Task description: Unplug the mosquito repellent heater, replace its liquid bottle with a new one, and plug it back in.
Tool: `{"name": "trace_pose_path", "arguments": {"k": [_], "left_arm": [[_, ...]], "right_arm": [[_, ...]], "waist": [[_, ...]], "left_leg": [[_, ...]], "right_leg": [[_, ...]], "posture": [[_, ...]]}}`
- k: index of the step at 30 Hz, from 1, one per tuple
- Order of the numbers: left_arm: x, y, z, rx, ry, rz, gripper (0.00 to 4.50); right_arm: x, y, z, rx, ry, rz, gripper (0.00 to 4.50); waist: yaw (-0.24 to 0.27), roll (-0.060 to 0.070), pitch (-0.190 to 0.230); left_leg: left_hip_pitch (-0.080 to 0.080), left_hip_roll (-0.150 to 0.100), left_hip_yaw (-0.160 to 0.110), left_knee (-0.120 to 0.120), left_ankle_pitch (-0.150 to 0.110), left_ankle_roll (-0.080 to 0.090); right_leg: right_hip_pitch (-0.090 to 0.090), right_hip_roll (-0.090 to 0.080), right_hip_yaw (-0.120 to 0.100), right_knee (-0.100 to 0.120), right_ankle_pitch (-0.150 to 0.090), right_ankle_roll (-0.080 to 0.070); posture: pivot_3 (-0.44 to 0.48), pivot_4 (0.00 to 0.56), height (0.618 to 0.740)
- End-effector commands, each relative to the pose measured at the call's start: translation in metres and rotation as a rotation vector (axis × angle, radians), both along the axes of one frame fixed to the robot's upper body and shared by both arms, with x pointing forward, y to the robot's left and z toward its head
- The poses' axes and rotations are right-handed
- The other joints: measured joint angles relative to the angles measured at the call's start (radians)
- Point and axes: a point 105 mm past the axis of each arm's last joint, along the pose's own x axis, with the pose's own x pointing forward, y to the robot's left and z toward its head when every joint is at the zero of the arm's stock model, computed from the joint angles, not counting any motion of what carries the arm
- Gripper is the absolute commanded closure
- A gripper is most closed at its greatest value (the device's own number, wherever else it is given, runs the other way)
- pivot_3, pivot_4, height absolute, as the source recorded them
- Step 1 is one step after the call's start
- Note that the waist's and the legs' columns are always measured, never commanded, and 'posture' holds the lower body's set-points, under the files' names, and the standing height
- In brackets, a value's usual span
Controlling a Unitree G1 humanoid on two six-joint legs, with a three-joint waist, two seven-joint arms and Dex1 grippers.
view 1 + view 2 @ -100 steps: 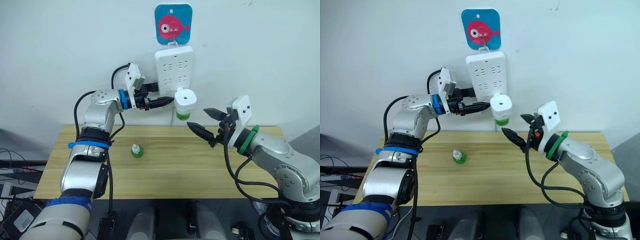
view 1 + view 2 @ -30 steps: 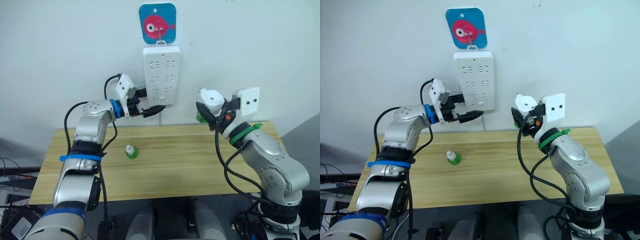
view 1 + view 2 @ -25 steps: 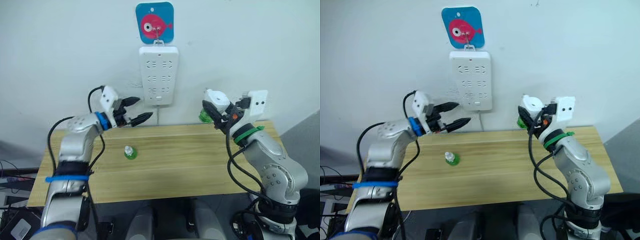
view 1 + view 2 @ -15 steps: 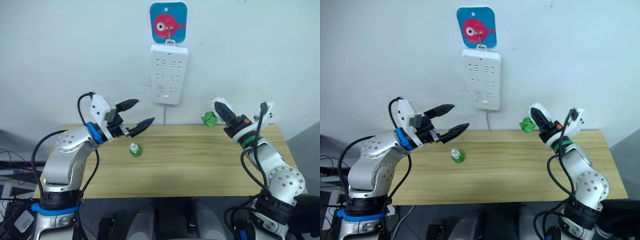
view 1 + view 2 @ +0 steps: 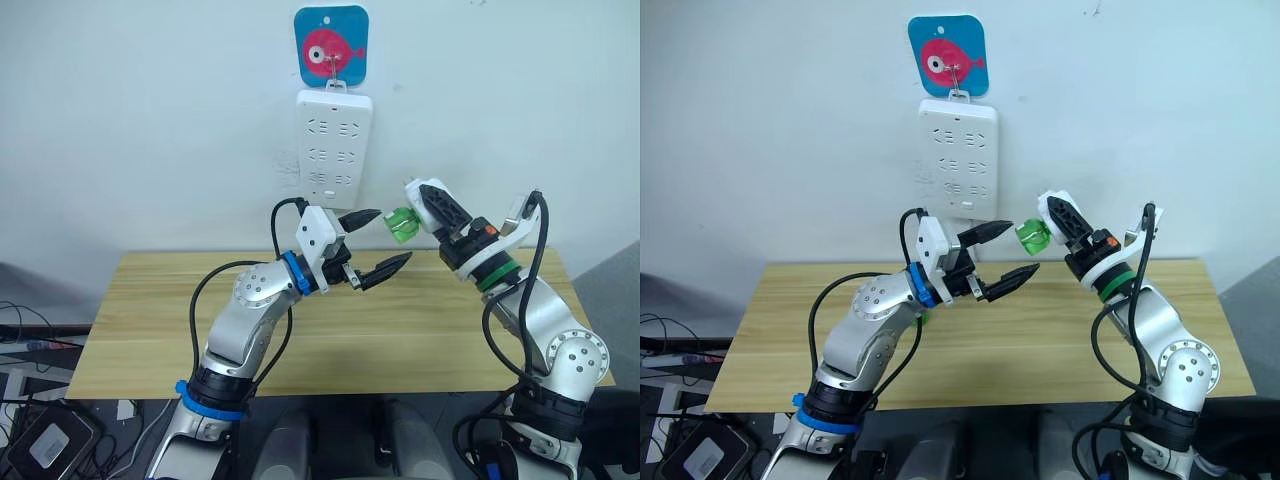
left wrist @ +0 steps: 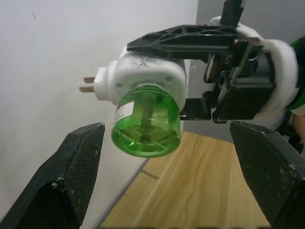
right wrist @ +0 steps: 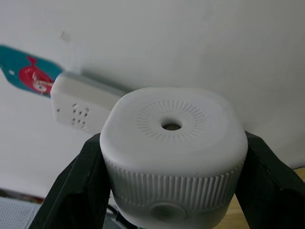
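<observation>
One pale wooden table (image 5: pixel 150 320) against white wall (image 5: pixel 150 120).

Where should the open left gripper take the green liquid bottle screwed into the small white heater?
On the round side wall of the green bottle, one finger each side, coming straight at its flat base. The right gripper clamps the white heater with the bottle end sticking out toward the left gripper, whose open fingers are just short of it. That probably suits twisting it off.
</observation>
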Motion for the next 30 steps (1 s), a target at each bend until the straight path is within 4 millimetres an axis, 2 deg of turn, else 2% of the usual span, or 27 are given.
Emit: {"name": "trace_pose_path", "arguments": {"k": [1,13,16,20,22,30], "left_arm": [[0.0023,-0.0064,0.0119,-0.029,-0.061,0.004,0.04],[0.0058,-0.0115,0.0111,-0.049,-0.070,0.013,0.04],[0.0065,-0.0119,0.0122,-0.066,-0.063,0.018,0.56],[0.0073,-0.0129,0.0102,-0.063,-0.055,0.017,1.82],[0.0080,-0.0129,0.0102,-0.064,-0.052,0.018,2.26],[0.0101,-0.0119,0.0103,-0.056,-0.057,0.024,2.26]], "right_arm": [[-0.0081,0.0024,0.0165,0.022,-0.062,0.014,1.44],[-0.0082,0.0035,0.0187,0.016,-0.065,0.014,1.44],[-0.0087,0.0040,0.0181,0.019,-0.062,0.018,1.44],[-0.0092,0.0055,0.0182,0.026,-0.062,0.026,1.44],[-0.0090,0.0059,0.0183,0.027,-0.062,0.028,1.44],[-0.0084,0.0061,0.0180,0.032,-0.061,0.028,1.44]], "waist": [[0.000,0.000,0.000],[-0.002,0.000,0.000],[-0.001,0.000,0.000],[-0.002,0.000,0.000],[-0.002,0.000,0.000],[-0.002,0.000,0.000]], "left_leg": [[0.000,0.000,0.000,0.000,0.000,0.000],[-0.001,0.000,0.000,0.001,0.000,0.001],[-0.001,0.000,0.000,0.001,0.000,0.001],[-0.001,0.000,0.000,0.001,0.000,0.001],[-0.001,0.000,0.000,0.001,0.000,0.001],[-0.001,0.000,0.000,0.001,0.000,0.001]], "right_leg": [[0.000,0.000,0.000,0.000,0.000,0.000],[0.000,0.000,0.000,0.000,0.000,0.000],[0.000,0.000,0.000,0.000,0.000,0.000],[0.000,0.000,0.000,0.000,0.000,0.000],[0.000,0.000,0.000,0.000,0.000,0.000],[0.000,0.000,0.000,0.000,0.000,0.000]], "posture": [[0.021,0.203,0.740],[0.015,0.214,0.740],[0.014,0.216,0.740],[0.014,0.220,0.740],[0.012,0.223,0.740],[0.011,0.226,0.740]]}}
